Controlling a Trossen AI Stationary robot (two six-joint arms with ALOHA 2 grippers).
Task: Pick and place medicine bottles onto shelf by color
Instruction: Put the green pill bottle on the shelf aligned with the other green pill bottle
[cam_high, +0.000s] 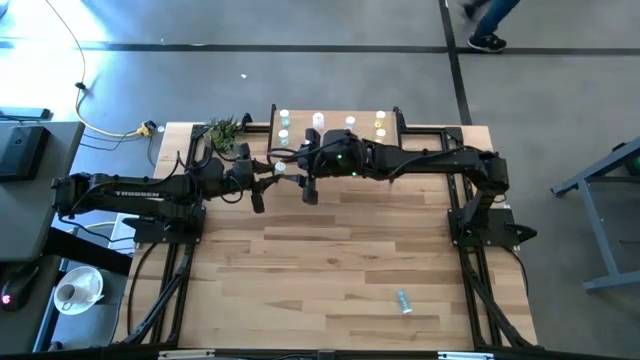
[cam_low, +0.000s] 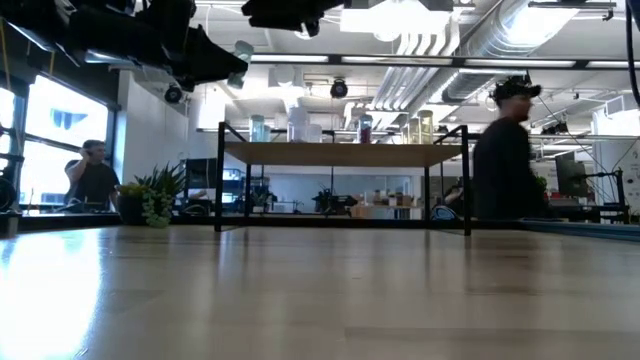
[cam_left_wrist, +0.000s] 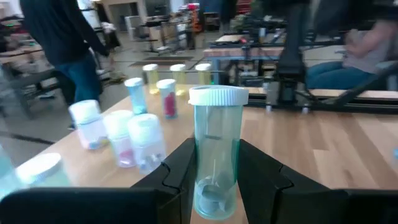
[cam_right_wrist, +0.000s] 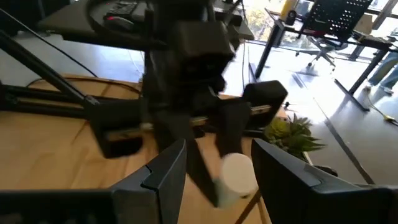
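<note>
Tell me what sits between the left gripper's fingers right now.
The left wrist view shows a teal-green medicine bottle with a white cap, upright, clamped between the left gripper's two dark fingers.

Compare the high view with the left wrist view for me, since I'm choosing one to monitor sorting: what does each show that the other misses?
Only the high view shows a stray bottle lying on the table's near side, the plant, and both arms whole. Only the left wrist view shows the left gripper shut on a teal bottle, plus the shelved bottles' colours up close. Both show the shelf with bottles on it.
</note>
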